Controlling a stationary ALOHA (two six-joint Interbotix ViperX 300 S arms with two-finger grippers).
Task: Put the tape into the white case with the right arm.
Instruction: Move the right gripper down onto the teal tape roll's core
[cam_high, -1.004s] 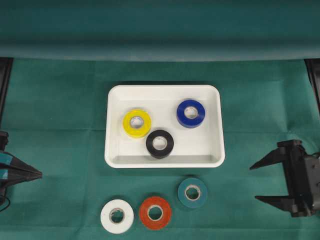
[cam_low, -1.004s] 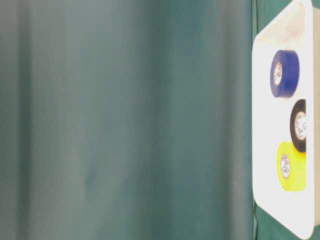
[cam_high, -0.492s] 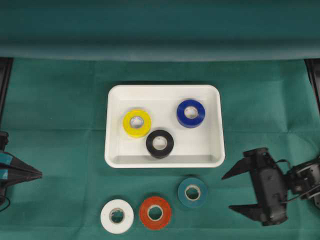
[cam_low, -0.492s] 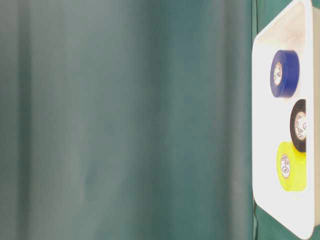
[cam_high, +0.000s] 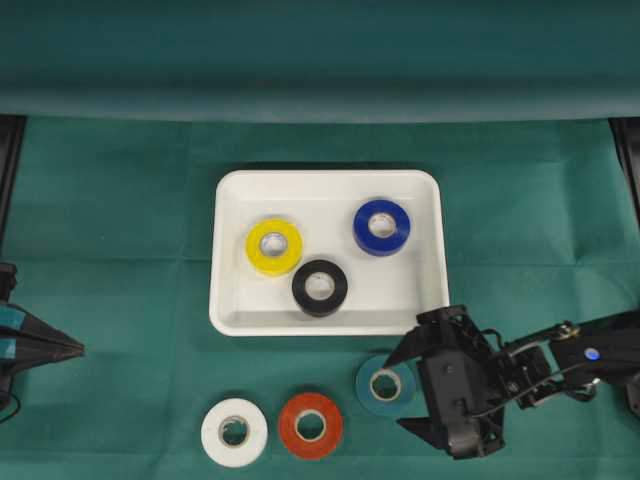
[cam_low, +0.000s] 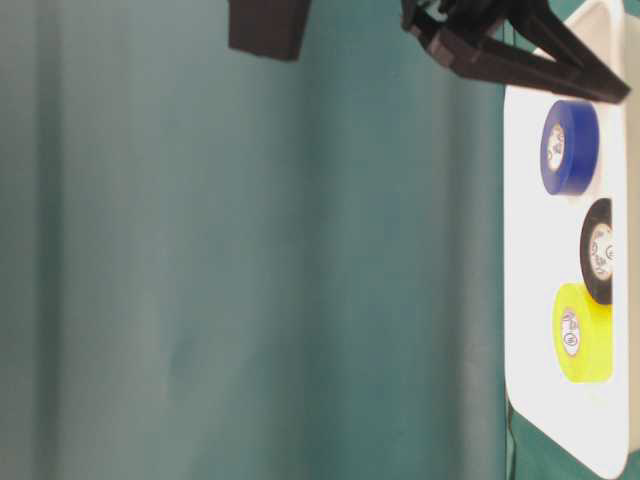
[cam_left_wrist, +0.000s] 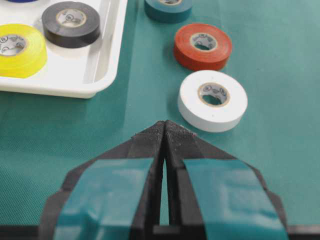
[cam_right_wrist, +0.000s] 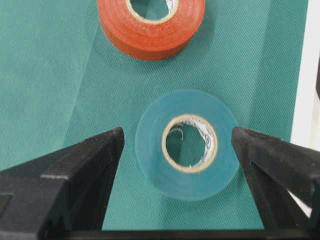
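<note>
Right end effector: spread wide; the two black fingers stand on either side of the teal tape roll and do not touch it; in the right wrist view a gap shows between the left fingertip and the roll; it holds nothing
Right arm: black, reaches in from the right edge of the overhead view, low over the worktop
Teal tape roll: lies flat on the green cloth, just below the lower right corner of the white case, outside of it
White case: in the middle of the worktop; it contains three rolls, all lying flat and apart from each other
Yellow tape roll: left part of the case
Black tape roll: near the front rim of the case, between the yellow and the blue one
Blue tape roll: right part of the case
Red tape roll: on the cloth, left of the teal roll and a bit closer to the lower edge
White tape roll: on the cloth, just left of the red roll; not touching it
Left end effector: pressed together, the tips meet; light-blue patches on the fingers; at the left edge of the worktop, well apart from the rolls, pointing toward the white tape roll
</note>
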